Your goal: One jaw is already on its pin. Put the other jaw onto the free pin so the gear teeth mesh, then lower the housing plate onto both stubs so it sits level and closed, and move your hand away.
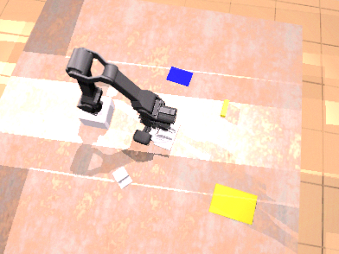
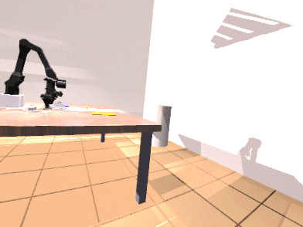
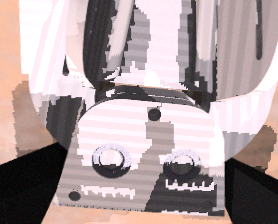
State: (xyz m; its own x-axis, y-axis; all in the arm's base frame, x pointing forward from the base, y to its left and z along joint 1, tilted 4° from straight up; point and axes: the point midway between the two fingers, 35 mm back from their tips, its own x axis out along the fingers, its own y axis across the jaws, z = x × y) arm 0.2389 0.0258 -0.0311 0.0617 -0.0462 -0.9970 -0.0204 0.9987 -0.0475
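- Evidently, the pale housing plate [image 3: 117, 135] lies between the two dark fingers in the wrist view, its rounded end toward the top of that view.
- Two round openings with bright, speckled rims [image 3: 111, 160] [image 3: 182, 163] sit side by side in it; whether the stubs are seated there, I cannot tell.
- The gripper [image 1: 151, 135] [image 2: 47, 106] [image 3: 142, 156] is closed on the housing plate, one finger at either side.
- Beyond the rounded end are long, pale shapes with dark edges; the meshing of the gear teeth cannot be made out.
- From above, a pale, flat assembly [image 1: 171, 143] with fine dark lines shows beside the gripper, partly hidden by it.
- A small white piece [image 1: 122, 177] with a dark line lies apart on the table [image 1: 108, 220] [image 2: 81, 130].
- Farther off lie a blue rectangle [image 1: 179, 76], a narrow yellow bar [image 1: 225, 108] and a larger yellow panel [image 1: 233, 204] [image 2: 103, 113].
- The black arm [image 1: 130, 87] [image 2: 44, 62] rises from a white base block [image 1: 92, 120] [image 2: 11, 101] and bends down toward the tabletop.
- Past the table, a grey cylinder [image 2: 163, 125] stands near the wall.
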